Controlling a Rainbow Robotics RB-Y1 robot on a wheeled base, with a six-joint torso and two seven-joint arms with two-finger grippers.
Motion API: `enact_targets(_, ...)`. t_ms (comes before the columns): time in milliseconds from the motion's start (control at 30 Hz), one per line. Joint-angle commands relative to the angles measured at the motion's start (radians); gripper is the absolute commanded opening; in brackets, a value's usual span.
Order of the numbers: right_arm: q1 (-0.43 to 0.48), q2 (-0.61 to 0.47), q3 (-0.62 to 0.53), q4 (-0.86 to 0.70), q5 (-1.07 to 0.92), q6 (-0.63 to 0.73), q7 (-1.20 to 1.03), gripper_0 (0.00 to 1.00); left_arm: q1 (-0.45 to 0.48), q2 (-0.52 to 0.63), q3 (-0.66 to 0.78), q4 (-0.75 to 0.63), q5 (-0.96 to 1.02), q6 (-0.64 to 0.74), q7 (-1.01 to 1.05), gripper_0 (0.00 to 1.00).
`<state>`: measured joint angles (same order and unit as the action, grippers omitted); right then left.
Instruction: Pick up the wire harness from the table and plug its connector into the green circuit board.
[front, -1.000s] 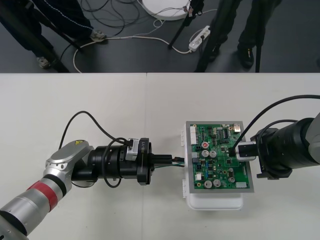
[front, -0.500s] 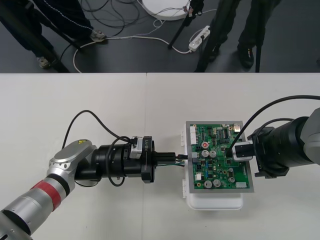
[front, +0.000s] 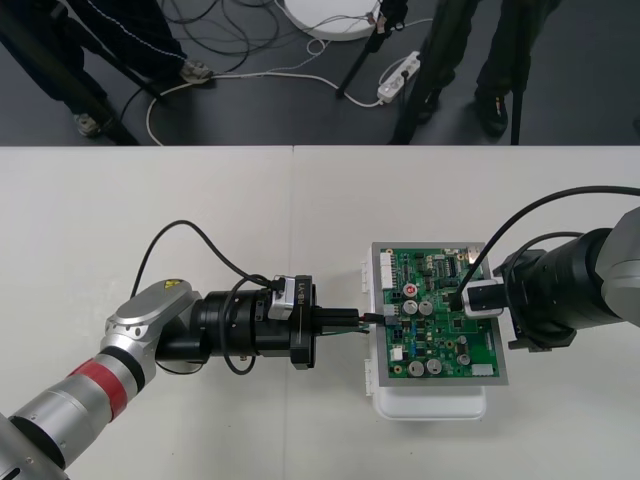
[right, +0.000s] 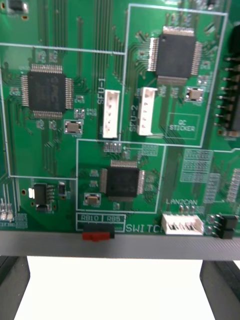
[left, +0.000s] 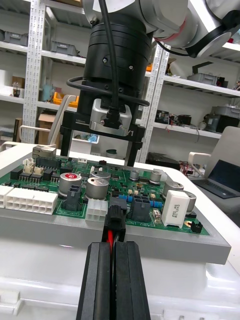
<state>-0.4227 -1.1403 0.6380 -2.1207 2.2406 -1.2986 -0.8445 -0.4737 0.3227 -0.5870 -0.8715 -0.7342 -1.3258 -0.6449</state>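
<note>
Front view: left arm comes in from lower left. Left gripper is at frame centre, level over the table, tips pointing right at the board. The jaws are clenched on the harness. Its short wires run from the tips to the board's left edge, where the plug is. Board sits right of centre on a white base. Right arm enters from the right edge, with the right gripper just off the board's right edge.

Right wrist view: close look straight down on the board, chips and white sockets. The right gripper's fingers stand at the two corners, far apart, released, holding nothing. The white table top lies between them.

Left wrist view: the left fingers are pressed together, grasping the harness, with a red wire in the slit. The black plug is just past the tips at the board's near edge, against a dark connector. Cannot tell if it is seated. The right gripper hangs just beyond the far edge of the board, jaws apart.
</note>
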Motion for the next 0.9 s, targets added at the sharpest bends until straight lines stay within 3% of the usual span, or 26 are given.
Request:
enact_targets(33, -0.071, -0.009, 0.057, 0.004, -0.004, 0.009, -0.033, 1.0, -0.039, -0.03, -0.024, -0.007, 0.016, 0.025, -0.013, 0.0)
enact_targets(900, -0.091, 0.001, 0.075, 0.007, -0.021, 0.009, -0.041, 1.0, -0.04, -0.03, -0.036, -0.007, 0.022, 0.026, -0.004, 0.0)
